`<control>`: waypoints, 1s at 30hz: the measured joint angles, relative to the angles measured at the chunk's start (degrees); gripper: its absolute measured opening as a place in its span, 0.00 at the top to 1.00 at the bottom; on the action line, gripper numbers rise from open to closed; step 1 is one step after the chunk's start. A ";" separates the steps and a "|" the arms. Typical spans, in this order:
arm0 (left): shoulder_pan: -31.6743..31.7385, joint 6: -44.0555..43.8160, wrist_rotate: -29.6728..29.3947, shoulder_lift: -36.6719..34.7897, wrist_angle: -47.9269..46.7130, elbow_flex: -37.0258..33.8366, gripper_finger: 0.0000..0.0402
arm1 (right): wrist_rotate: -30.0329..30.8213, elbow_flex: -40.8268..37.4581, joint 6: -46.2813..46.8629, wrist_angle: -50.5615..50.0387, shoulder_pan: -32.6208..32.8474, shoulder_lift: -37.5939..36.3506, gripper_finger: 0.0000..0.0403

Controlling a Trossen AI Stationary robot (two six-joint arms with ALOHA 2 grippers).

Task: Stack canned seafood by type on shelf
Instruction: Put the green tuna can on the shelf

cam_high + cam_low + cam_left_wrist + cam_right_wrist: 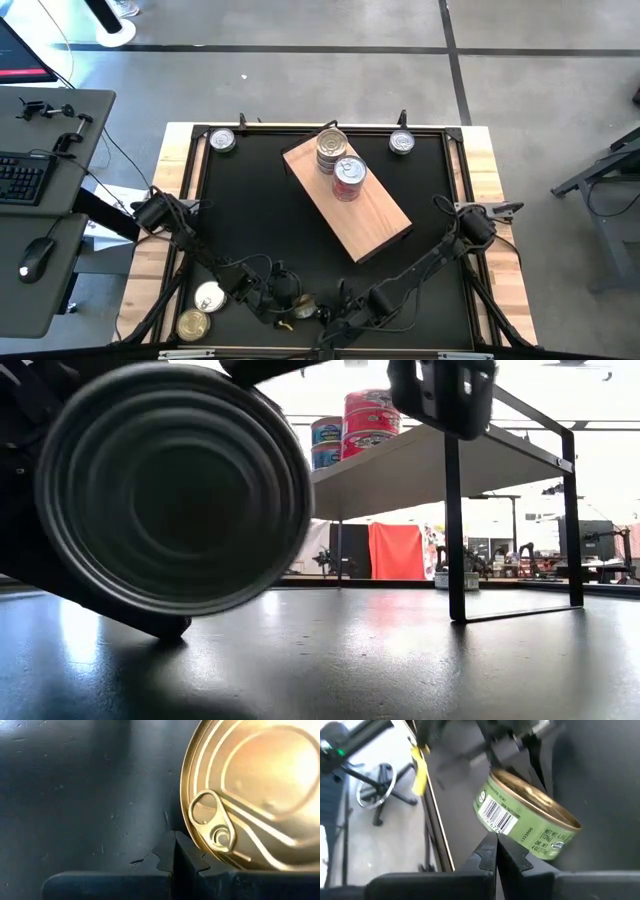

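At the near edge of my bench, the left pincer (175, 852) sits with its fingers at the rim of a gold-lidded tin (255, 795), which is tilted off the bench, pull tab up. The right pincer (495, 855), low beside it, is closed and empty; in its wrist view the same green-labelled tin (530, 820) hangs tilted ahead of the tips, and I cannot tell what holds it there. From overhead, both arms fold in toward the near-middle of the black bench (250, 200), where that tin shows as a small gold glint. Further out, the wooden shelf (375, 220) lies at an angle across the middle, carrying two short stacks side by side: a silver-lidded stack (331, 148) and a red-labelled stack (349, 176). The low view shows the red stack as three tins and two blue-labelled tins in the other. Still off the shelf are two loose tins (201, 310) at the near left corner and one at each far corner, left (222, 141) and right (401, 143). By my count the job is roughly half done, with no stack yet begun for the gold and green tins.
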 joint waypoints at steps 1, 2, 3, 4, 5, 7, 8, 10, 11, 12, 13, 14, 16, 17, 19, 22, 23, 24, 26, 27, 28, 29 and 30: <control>0.14 -0.01 0.16 -0.02 0.00 0.00 1.00 | 0.27 0.02 -0.02 0.63 -0.11 0.00 1.00; 0.25 0.00 0.20 -0.02 0.00 0.00 1.00 | 0.72 0.02 -0.04 1.13 -0.17 0.00 1.00; 0.33 -0.02 0.22 -0.02 0.00 0.00 1.00 | 1.37 0.04 -0.07 1.68 -0.24 0.00 1.00; 0.46 -0.02 0.24 -0.02 0.07 0.00 1.00 | 2.11 0.07 -0.07 1.60 -0.35 0.00 1.00; 0.64 -0.04 0.60 -0.02 0.71 0.03 1.00 | 3.13 0.01 -0.06 1.03 -0.53 0.08 1.00; 0.96 -0.12 0.91 -0.02 0.72 0.14 1.00 | 4.59 -0.10 0.00 0.82 -0.73 0.28 1.00; 1.14 -0.11 0.85 -0.02 1.18 0.13 1.00 | 4.62 -0.09 0.30 0.45 -0.84 0.27 1.00; 1.49 -0.01 0.79 -0.02 1.24 0.14 1.00 | 5.13 -0.15 0.44 0.60 -1.02 0.28 1.00; 1.65 0.24 0.82 -0.02 1.48 0.14 1.00 | 4.71 -0.15 0.44 0.79 -1.21 0.26 1.00; 1.85 0.83 1.04 -0.02 1.56 0.15 1.00 | 4.61 -0.15 0.43 0.84 -1.25 0.28 1.00; 1.95 1.38 1.31 -0.02 1.57 0.15 1.00 | 4.34 -0.15 0.39 1.06 -1.39 0.28 1.00; 2.01 1.82 1.52 -0.02 1.55 0.15 1.00 | 4.13 -0.15 0.38 1.15 -1.58 0.28 1.00; 2.14 2.47 1.57 -0.07 1.25 0.13 1.00 | 4.15 -0.15 0.18 1.30 -1.98 0.25 1.00; 2.16 2.58 1.71 -0.07 1.22 0.13 1.00 | 4.16 -0.15 0.05 1.43 -2.12 0.24 1.00; 2.24 3.33 1.75 -0.07 1.12 0.13 1.00 | 4.18 -0.15 -0.02 1.53 -2.36 0.11 1.00; 2.36 4.03 1.74 -0.13 1.18 0.13 1.00 | 3.85 -0.17 -1.51 1.45 -2.67 -0.60 1.00; 2.36 4.09 1.77 -0.15 1.05 0.13 1.00 | 3.99 -0.20 -2.61 1.39 -2.71 -0.93 1.00; 2.36 4.11 1.74 -0.17 0.66 0.13 1.00 | 4.32 -0.20 -3.69 1.47 -2.82 -1.34 1.00; 2.36 4.11 1.74 -0.44 -0.24 0.13 1.00 | 4.87 -0.19 -4.97 1.48 -3.01 -2.27 1.00; 2.36 4.11 1.78 -0.65 -0.47 0.13 1.00 | 4.99 -0.17 -5.29 1.64 -3.17 -2.53 1.00; 2.36 4.12 1.76 -1.03 -0.72 0.13 1.00 | 5.03 -0.15 -5.54 1.62 -3.27 -2.66 1.00; 2.36 4.13 1.70 -1.31 -1.11 0.13 1.00 | 5.02 -0.15 -5.62 1.60 -3.35 -2.67 1.00; 2.36 4.13 1.70 -1.64 -1.22 0.13 1.00 | 5.00 -0.17 -5.63 1.51 -3.41 -2.63 1.00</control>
